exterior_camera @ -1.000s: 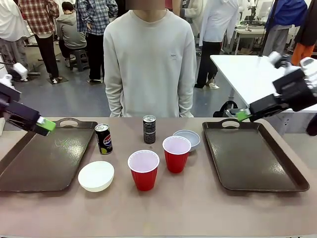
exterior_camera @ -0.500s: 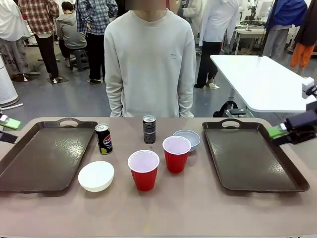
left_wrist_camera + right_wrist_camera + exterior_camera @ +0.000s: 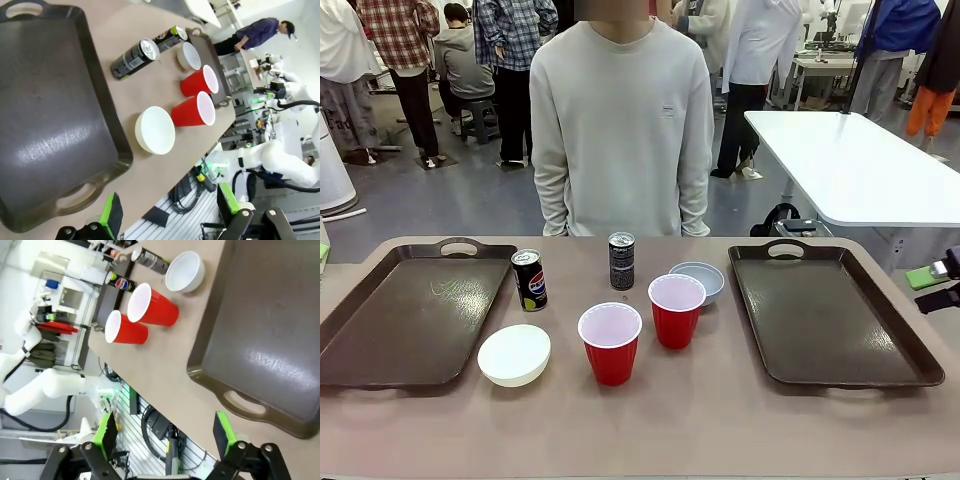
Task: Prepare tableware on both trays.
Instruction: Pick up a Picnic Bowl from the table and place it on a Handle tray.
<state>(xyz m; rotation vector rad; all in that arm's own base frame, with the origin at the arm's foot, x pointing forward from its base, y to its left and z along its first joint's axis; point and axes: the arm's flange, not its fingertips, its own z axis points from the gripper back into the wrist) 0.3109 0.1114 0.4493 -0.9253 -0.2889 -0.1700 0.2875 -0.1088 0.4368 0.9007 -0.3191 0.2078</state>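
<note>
Brown tabletop (image 3: 720, 430) in a busy workroom, person in a pale sweater (image 3: 620, 130) standing at its far edge. Front view: left tray (image 3: 410, 320) and right tray (image 3: 830, 320) flat at either end. On the tabletop between them: blue-labelled can (image 3: 529, 280) just beside the left tray's inner rim. Black can (image 3: 621, 261) farther back, near the middle. Grey-blue bowl (image 3: 698, 280) to its right. Rear red cup (image 3: 677, 312) upright just in front of that bowl. Front red cup (image 3: 611, 345) upright, nearer the camera. White bowl (image 3: 514, 354) off the left tray's near corner. Right gripper (image 3: 934, 287) a sliver at the right edge, outside the right tray, opening not to be judged here. Left wrist view: left gripper (image 3: 169, 205) with green-padded fingers (image 3: 111, 216) spread wide, nothing between them, past the table's edge by the nearest tray handle. White bowl just beside that tray's rim, cups, cans and small bowl farther along. Right wrist view: right gripper's fingers (image 3: 222, 432) likewise wide apart and empty, past the table's edge by the right tray's nearest handle. Grey-blue bowl and both cups beside the tray, not touching it.
</note>
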